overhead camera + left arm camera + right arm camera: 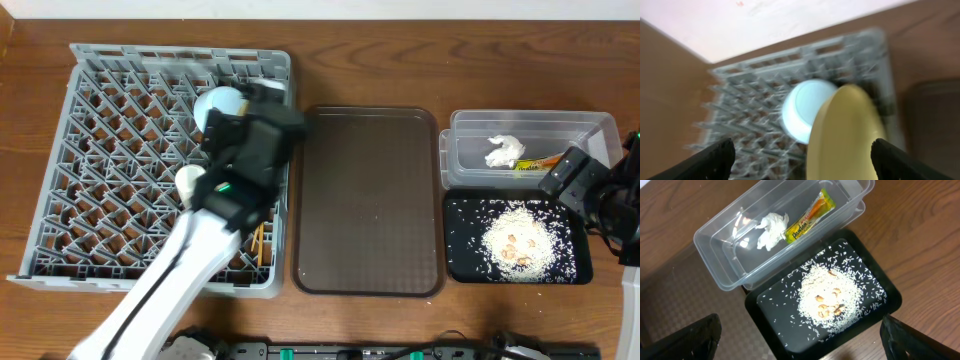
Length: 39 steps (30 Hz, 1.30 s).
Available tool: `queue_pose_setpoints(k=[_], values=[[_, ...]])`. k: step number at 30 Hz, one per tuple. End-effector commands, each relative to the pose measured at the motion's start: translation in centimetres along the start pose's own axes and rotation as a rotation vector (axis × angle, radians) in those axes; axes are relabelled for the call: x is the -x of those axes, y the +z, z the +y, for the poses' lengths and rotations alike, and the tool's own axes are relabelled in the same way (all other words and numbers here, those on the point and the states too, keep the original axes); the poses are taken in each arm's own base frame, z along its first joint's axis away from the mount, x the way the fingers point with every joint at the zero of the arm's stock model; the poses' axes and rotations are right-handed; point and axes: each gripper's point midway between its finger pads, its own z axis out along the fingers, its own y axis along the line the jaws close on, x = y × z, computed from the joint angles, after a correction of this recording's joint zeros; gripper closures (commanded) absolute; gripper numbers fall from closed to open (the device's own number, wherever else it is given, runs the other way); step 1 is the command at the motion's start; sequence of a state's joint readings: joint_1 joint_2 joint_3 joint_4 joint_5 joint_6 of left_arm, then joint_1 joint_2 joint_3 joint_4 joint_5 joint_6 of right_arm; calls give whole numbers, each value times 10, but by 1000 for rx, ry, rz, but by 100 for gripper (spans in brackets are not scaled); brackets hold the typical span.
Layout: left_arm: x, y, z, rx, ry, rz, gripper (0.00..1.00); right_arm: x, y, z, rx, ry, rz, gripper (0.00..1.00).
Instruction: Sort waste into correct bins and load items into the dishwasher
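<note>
One plate (845,135) between left tool (804,159) fingers (715,157)

- Dark brown serving tray (367,200): rectangular with rounded corners, lying flat at the middle of the desk, its long sides running from back edge to front edge.
- Wooden desk (400,60): brown, visible grain.

You have: grey grid-patterned plastic dish rack (110,160); round yellow plate (845,137); light blue bowl (802,112); dark brown serving tray (367,200); crumpled white napkin (771,229); green-and-orange snack wrapper (807,217); black tray (771,330) speckled with white rice (827,297).
</note>
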<state>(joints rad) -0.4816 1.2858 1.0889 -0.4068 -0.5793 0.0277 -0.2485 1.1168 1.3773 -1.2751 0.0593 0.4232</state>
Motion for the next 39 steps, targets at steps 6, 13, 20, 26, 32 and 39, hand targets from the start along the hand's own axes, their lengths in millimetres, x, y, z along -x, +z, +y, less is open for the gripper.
queue_pose_setpoints(k=[6, 13, 20, 26, 32, 39], values=[[31, -52, 26, -452, -408, -89, 11, 1, -2, 0, 0, -13, -7, 1], [14, -46, 75, -326, -486, -62, 10, 1, -2, 0, 0, -13, -7, 1], [-29, -41, 63, -325, -466, 128, 9, 1, -2, 0, 0, -13, -7, 1], [-44, -39, 59, -323, -458, 196, 9, 1, -2, 0, 0, -13, -7, 1], [-44, -39, 59, -324, -458, 197, 9, 1, -2, 0, 0, -13, -6, 1], [-44, -39, 59, -324, -458, 197, 8, 1, -2, 0, 0, -13, -7, 1]])
